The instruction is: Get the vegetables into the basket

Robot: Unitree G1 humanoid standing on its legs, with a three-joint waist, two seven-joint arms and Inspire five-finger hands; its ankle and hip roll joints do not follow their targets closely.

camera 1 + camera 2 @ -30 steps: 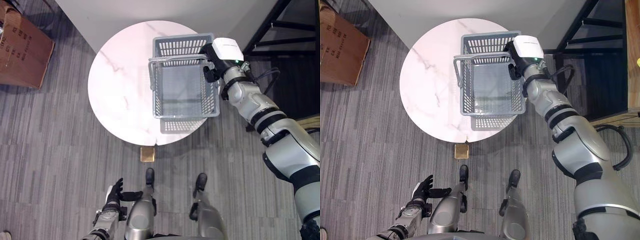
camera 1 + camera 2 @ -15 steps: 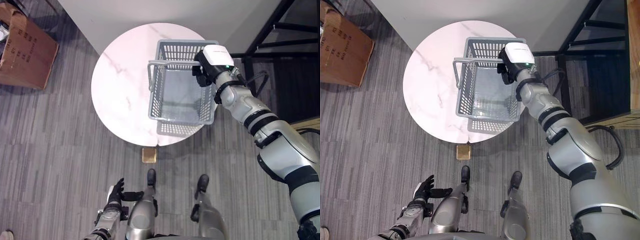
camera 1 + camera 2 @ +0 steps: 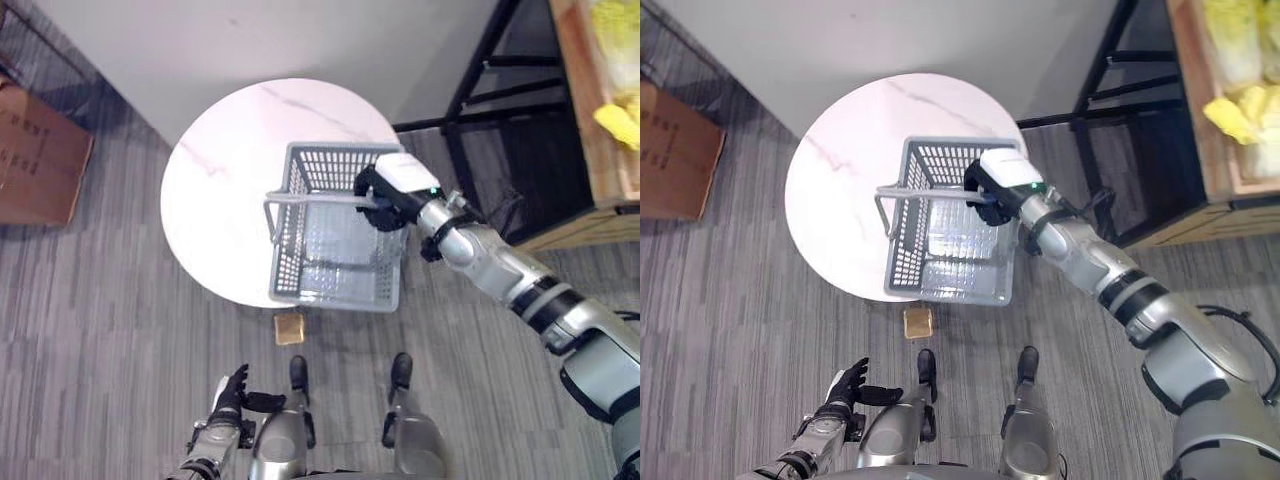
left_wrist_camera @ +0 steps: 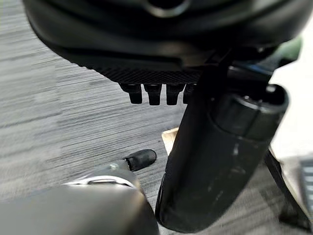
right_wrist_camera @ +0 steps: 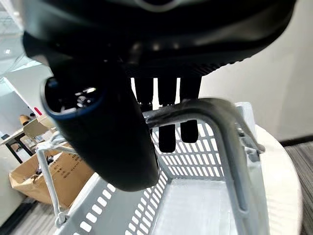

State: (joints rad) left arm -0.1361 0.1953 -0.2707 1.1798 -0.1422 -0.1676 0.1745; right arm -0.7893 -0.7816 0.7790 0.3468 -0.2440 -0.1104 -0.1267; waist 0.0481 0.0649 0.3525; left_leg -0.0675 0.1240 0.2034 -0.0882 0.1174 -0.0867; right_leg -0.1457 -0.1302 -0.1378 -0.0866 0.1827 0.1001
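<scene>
The right hand grips the handle of the grey basket, its fingers curled round the bar from above and the thumb beside it. The basket hangs tilted over the near edge of the round white bench, its near end jutting past the rim above the carpeted floor. Yellow-green vegetables lie on a wooden shelf, well apart from the basket. The left hand is held well above the floor, fingers straight and relaxed.
</scene>
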